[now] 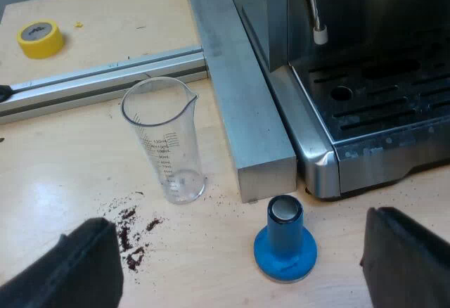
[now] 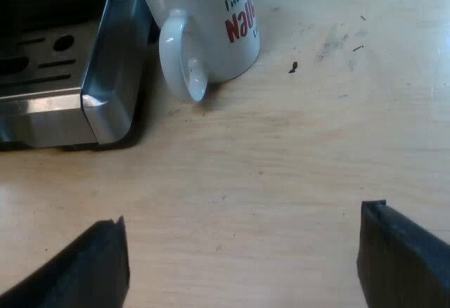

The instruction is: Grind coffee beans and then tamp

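A blue tamper (image 1: 285, 241) stands on its wide base on the wooden table, close to the corner of the espresso machine's drip tray (image 1: 380, 122). My left gripper (image 1: 242, 266) hovers open above the table, its two black fingers (image 1: 70, 269) wide apart on either side of the tamper, not touching it. A clear measuring glass (image 1: 165, 139) stands upright and empty beyond the tamper. My right gripper (image 2: 242, 262) is open over bare wood, short of a white mug (image 2: 200, 23) with red lettering that stands beside the machine's corner (image 2: 105, 104).
A long metal bar (image 1: 235, 76) lies along the machine's side and a second rail (image 1: 98, 79) crosses behind the glass. Spilled coffee grounds (image 1: 133, 234) dot the wood near the glass. A yellow tape roll (image 1: 41, 39) sits far off. A steam wand (image 1: 316, 13) hangs over the tray.
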Robot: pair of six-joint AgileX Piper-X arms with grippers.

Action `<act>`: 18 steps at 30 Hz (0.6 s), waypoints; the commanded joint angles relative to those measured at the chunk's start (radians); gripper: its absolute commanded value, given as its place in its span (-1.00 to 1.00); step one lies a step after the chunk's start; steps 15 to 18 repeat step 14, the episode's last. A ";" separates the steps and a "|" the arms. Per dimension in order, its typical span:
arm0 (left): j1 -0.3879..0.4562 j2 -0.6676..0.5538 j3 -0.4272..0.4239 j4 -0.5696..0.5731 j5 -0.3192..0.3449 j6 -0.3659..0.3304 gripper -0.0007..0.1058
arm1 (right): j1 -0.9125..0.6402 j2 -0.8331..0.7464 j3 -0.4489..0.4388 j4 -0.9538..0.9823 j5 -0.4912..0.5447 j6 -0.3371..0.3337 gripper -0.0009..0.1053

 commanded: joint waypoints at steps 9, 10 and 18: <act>-0.003 -0.139 0.003 -0.026 -0.006 -0.009 0.35 | 0.000 -0.046 -0.005 -0.006 -0.004 -0.002 0.31; -0.003 -0.139 0.003 -0.026 -0.006 -0.009 0.35 | 0.000 -0.046 -0.005 -0.006 -0.004 -0.002 0.31; -0.003 -0.141 0.003 -0.026 -0.006 -0.009 0.35 | 0.000 -0.046 -0.005 -0.006 -0.004 -0.002 0.31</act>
